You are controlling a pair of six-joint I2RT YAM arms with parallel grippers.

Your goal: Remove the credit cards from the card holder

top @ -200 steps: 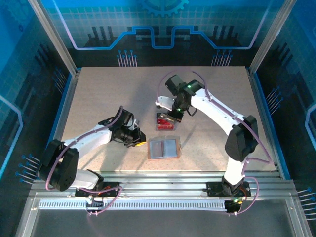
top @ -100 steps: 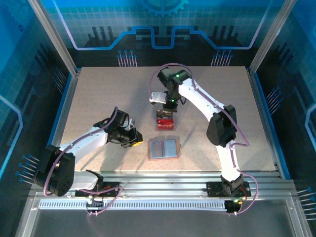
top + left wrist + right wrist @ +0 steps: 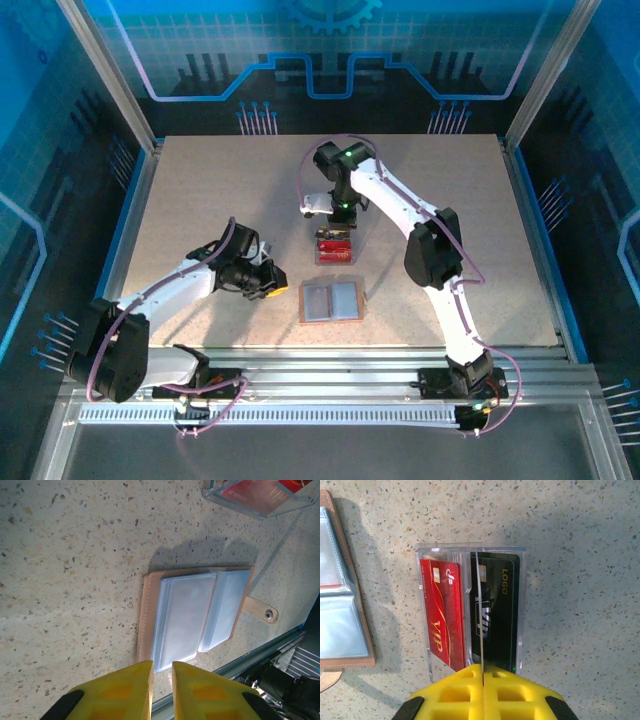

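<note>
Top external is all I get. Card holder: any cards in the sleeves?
Observer: From the left wrist view, the card holder lies open and flat. Its pale sleeves show no card.
Operator: What's in the clear box?
Observer: From the right wrist view, the clear box holds a red card and a black card, side by side.
Operator: Right fingers?
Observer: The right fingers are shut at the box's near edge. A thin pale line runs from them across the box. I can't tell whether it's a card edge or a divider.
</note>
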